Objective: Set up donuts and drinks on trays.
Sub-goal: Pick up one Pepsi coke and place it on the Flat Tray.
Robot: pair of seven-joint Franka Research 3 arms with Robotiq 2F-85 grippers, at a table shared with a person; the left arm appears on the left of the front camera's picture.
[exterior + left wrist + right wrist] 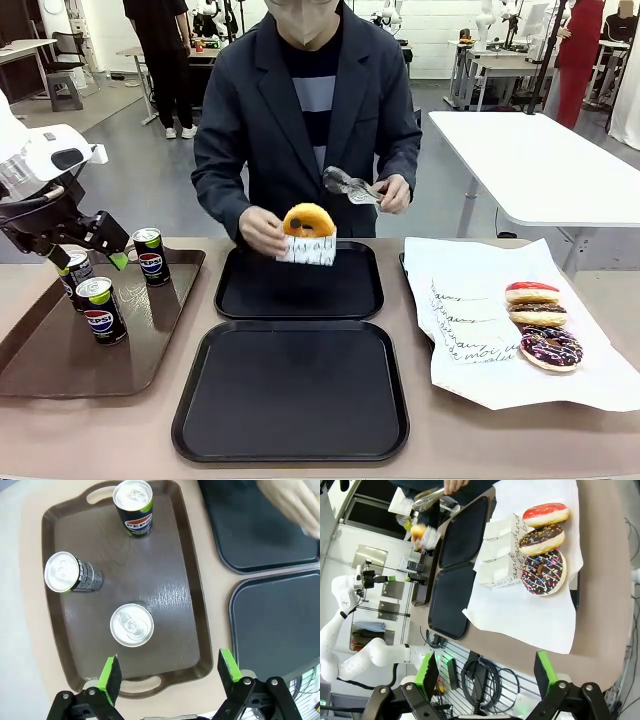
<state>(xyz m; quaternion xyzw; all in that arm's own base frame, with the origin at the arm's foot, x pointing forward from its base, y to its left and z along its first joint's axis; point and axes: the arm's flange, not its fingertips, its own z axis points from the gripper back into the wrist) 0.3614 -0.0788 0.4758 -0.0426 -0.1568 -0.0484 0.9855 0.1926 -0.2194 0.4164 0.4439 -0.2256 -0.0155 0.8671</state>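
You're early in the setup: the near black tray (290,390) is bare, a person's hand (262,232) holds a yellow donut (308,220) at the far black tray (300,295), contact unclear, so lower your left gripper (169,672), jaws wide, around the nearest Pepsi can (131,625) on the brown tray (170,565), while your right gripper (486,672) gapes empty.

A hand (258,228) holds a yellow donut (308,220) over the far tray (300,295).
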